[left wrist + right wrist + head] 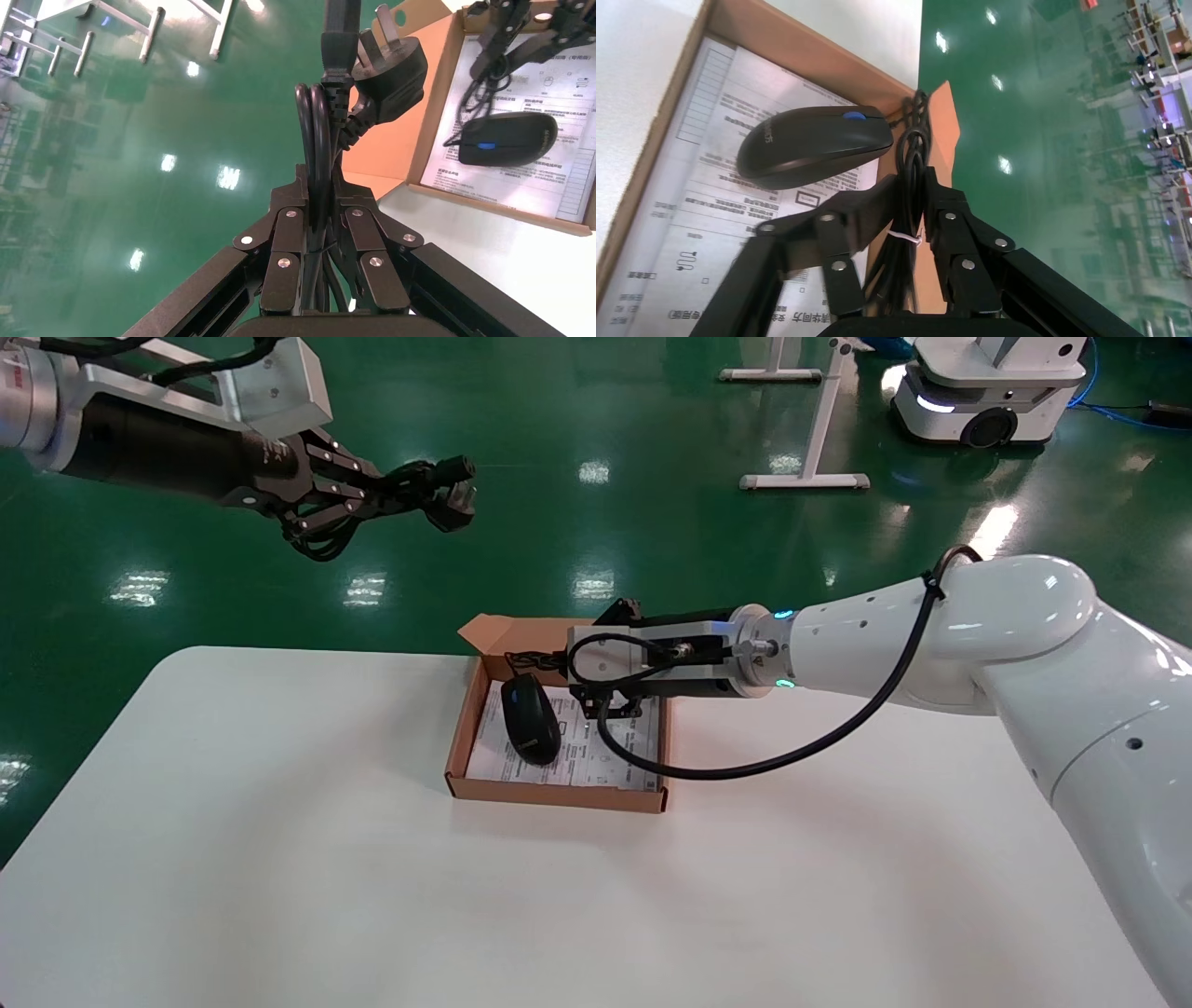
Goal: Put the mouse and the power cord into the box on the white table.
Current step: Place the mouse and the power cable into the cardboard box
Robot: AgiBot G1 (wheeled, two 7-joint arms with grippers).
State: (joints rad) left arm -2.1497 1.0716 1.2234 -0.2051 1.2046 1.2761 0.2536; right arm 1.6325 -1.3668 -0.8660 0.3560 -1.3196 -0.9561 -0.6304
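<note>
The black mouse [530, 718] lies on the printed sheet inside the brown box [559, 794], which stands on the white table [279, 840]. My right gripper [535, 663] is above the box's far end. It is shut on the mouse's thin tied cable [910, 210], and the mouse [814, 144] rests just beyond the fingertips. My left gripper [410, 486] hangs high over the green floor, beyond the table's far left. It is shut on the bundled power cord [320, 133], whose pronged plug [390, 67] sticks out past the fingers. The box [429, 91] shows beside it.
The box's flap [498, 633] stands up at its far left corner. The right arm's own black hose [792, 756] loops over the table to the right of the box. White desk legs [810, 430] and another robot's base [987, 393] stand far off on the floor.
</note>
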